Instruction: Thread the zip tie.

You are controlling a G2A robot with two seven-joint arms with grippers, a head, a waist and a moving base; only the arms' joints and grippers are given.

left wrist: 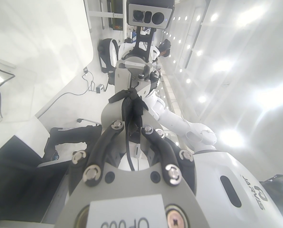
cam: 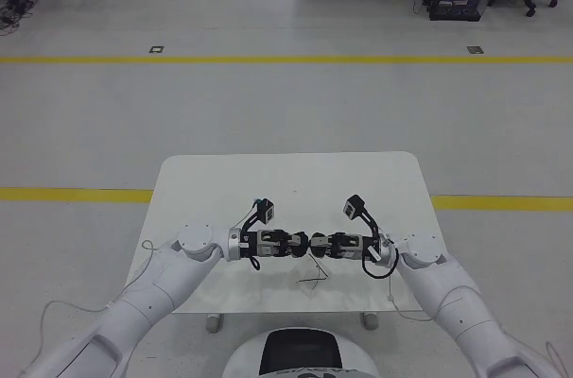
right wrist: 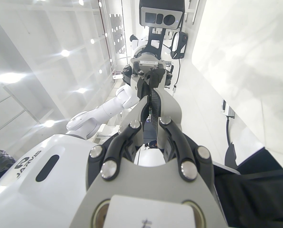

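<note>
The zip tie (cam: 316,272) hangs in the air above the near middle of the worktop (cam: 286,180). It is a thin black strap held at the spot where the two arms meet tip to tip. In the left wrist view a narrow black strap runs back from between the left gripper (left wrist: 129,96) tips toward its palm. Its fingers (left wrist: 110,112) are drawn together on the strap, so this side seems to serve as the anchor that fixes one end.

The right gripper (right wrist: 148,85) comes in from the right, directly facing the other and lined up on the same axis. Its fingers (right wrist: 172,105) are also closed to a thin slit. Dark tip covers hide exactly what they pinch, but it is probably the tie's other end.

This head-on, level pose fits threading. The tail has to enter a small slot in the head, and that only works if both ends point straight at each other. Holding the tie off the worktop lets the slack droop freely rather than buckle against the surface.

The tips are touching or very nearly so. The frames do not show whether the tail has entered the head.
</note>
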